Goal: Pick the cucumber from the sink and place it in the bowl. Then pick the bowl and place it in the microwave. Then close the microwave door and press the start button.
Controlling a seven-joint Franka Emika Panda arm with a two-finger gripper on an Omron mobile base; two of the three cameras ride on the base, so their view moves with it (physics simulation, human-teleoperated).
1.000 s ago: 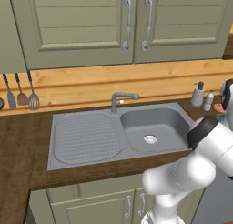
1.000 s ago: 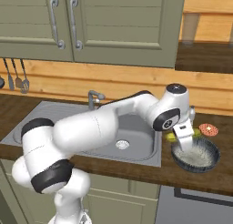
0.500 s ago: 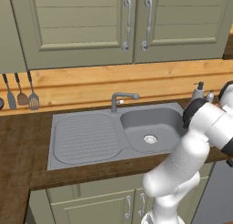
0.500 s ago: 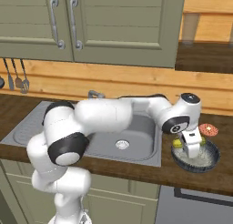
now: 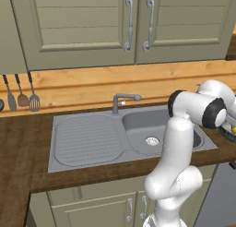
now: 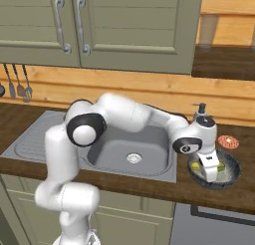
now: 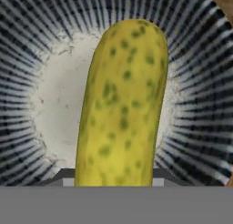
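The pincer (image 6: pixel 208 165) hangs over the bowl (image 6: pixel 230 174) on the counter (image 6: pixel 164 188) right of the sink (image 6: pixel 130 158), closed on the cucumber (image 7: pixel 123 109), which lies roughly level over the bowl's pale bottom with ribbed walls all around it

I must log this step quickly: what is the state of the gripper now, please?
Gripper: closed on the cucumber, holding it just above the inside of the bowl.
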